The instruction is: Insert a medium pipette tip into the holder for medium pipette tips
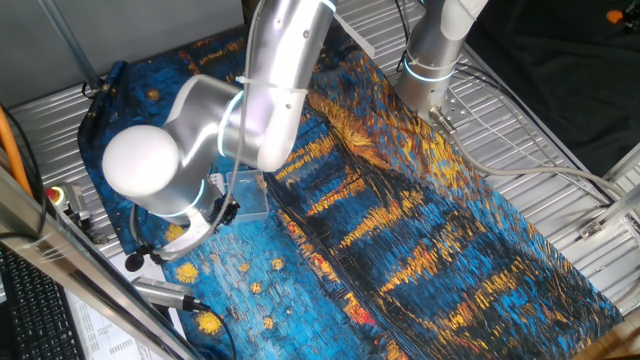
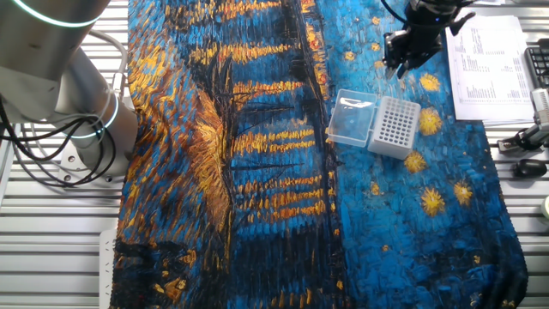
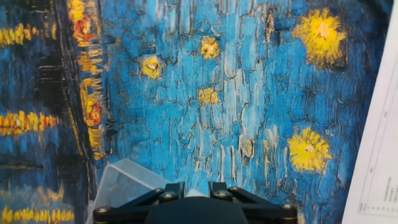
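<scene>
The holder for medium pipette tips [image 2: 395,125] is a small white block with a grid of dark holes, standing on the blue painted cloth against a clear plastic box [image 2: 352,120]. My gripper [image 2: 400,69] hangs above the cloth just beyond the holder's far side, not over it. In the hand view only the finger bases show at the bottom edge, and the gripper [image 3: 196,188] has its jaws close together on a small pale object, which looks like the pipette tip. A corner of the clear box [image 3: 124,182] shows at lower left. In one fixed view the arm hides the holder.
A printed paper sheet [image 2: 489,69] lies right of the gripper and also shows in the hand view [image 3: 380,155]. A silver device and a keyboard [image 1: 30,310] lie by the table's edge. The robot's base [image 2: 86,129] stands at the cloth's far side.
</scene>
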